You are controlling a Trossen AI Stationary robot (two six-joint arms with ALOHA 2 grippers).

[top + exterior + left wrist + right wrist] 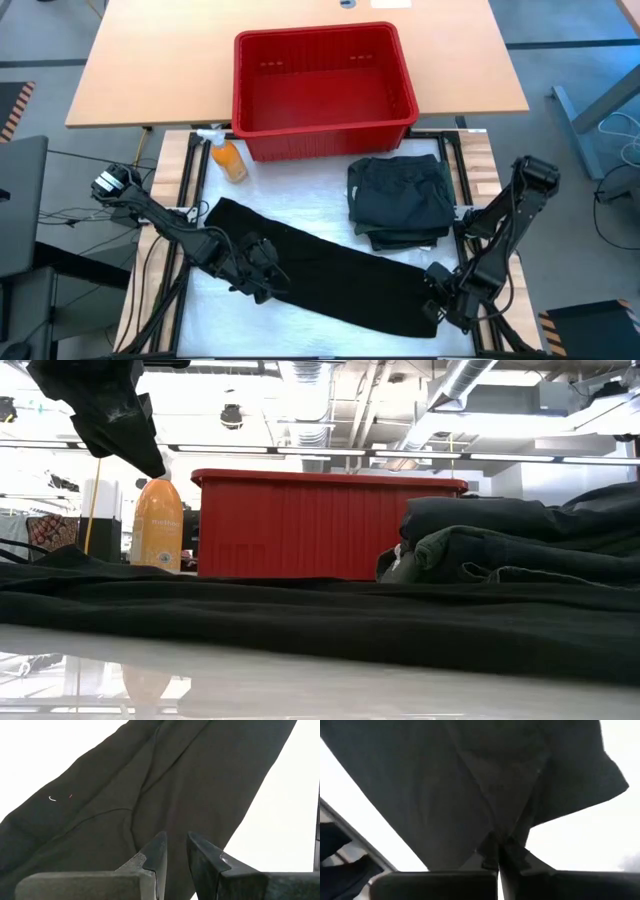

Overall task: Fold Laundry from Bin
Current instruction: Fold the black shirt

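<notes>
Long black cloth (330,268) spread flat and slantwise across the white table top (300,195), from near the left arm to the near right corner. Left gripper (262,275) low over the cloth's left part, fingers (156,857) drawn close with a narrow slit between; in the left wrist view dark fabric right at the tips, but impossible to tell whether any fold is caught there. Right gripper (440,305) down at the cloth's right end, near the table's right edge, fingers pressed together and pinching a gathered ridge of the black fabric, which fans out from the tips in the right wrist view (500,852). Stack of folded dark garments (403,200) on the right half of the table, just beyond the long cloth and just in front of the bin; in the low view (520,540) rounded folded edges piled one on another. Red bin (322,90) upright at the far side of the work surface, ribbed wall toward the low camera, bare red floor visible from above. Orange spray bottle (228,158) just off the bin's front left corner, apart from the cloth. In the low view, black cloth filling the foreground from edge to edge.
</notes>
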